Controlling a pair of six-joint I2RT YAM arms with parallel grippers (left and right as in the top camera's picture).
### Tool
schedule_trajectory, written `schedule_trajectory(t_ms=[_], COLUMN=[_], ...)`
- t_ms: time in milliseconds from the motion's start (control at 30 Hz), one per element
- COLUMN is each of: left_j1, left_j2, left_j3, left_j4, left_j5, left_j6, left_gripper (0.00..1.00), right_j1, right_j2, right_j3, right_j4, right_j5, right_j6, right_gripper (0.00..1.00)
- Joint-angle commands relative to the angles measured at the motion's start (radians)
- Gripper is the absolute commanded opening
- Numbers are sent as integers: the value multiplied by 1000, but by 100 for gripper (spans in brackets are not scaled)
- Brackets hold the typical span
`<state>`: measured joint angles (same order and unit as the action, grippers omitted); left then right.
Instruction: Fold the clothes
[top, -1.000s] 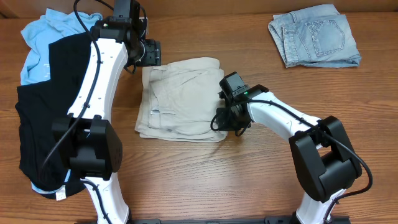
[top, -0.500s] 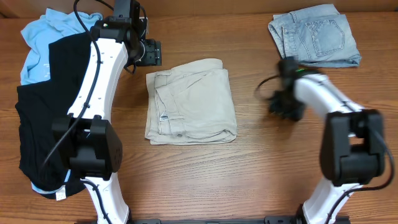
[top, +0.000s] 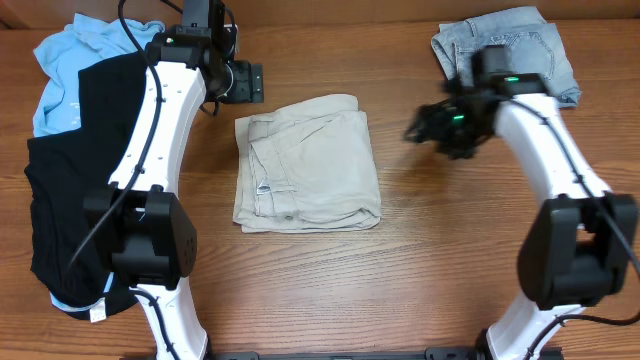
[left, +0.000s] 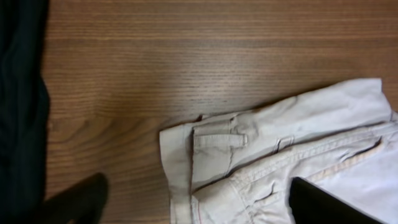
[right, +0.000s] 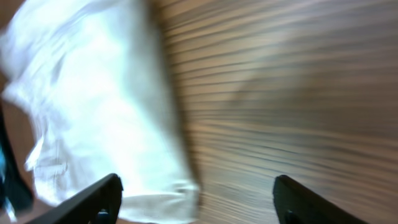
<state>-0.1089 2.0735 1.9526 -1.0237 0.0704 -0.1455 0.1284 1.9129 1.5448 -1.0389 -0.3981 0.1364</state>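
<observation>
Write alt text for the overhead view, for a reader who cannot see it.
Folded beige shorts lie centred between two robot arms; the left fingers hover open by their far left corner, and the right fingers hang blurred to their right. A black garment over a light-blue shirt sits left, folded jeans far right.

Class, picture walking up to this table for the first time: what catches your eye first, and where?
Folded beige khaki cotton shorts lie neatly, untouched, at the centre of the wooden table. At the left edge a black garment sprawls unfolded over a light-blue shirt; a folded pale denim garment sits at the far right corner. The blurred right gripper hangs between shorts and denim, fingers open and empty.
</observation>
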Motion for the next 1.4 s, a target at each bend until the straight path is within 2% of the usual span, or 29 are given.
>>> schedule_trajectory(t_ms=[0,200,267,500,567,800,967,1133,1267,1367], left_j1=[6,4,5,5,5,5,4,4,3,3], left_j2=[0,0,0,0,0,0,0,0,0,0], left_j3=[-4,-4,-4,-4,-4,-4,-4,-4,-4,-4], left_j4=[11,24,31,33,30,31,34,34,40,43], left_j5=[4,-1,0,0,0,0,0,1,1,2], left_j6=[11,11,11,11,11,11,11,7,7,7], left_gripper=[100,100,100,100,100,100,100,100,100,100], right_j1=[116,302,341,367,349,218,77,-85,-227,-317], right_j2=[-31,-28,-14,81,105,130,130,130,130,120], right_j3=[-2,-68,-94,-170,-189,-247,-250,-245,-183,-98], right_j4=[27,121,140,119,103,53,38,85,104,52], right_j5=[26,141,160,217,241,381,402,565,455,195], right_j6=[-60,-129,-159,-159,-115,79,106,184,183,163], right_gripper=[86,95,96,96,96,96,95,96,96,99])
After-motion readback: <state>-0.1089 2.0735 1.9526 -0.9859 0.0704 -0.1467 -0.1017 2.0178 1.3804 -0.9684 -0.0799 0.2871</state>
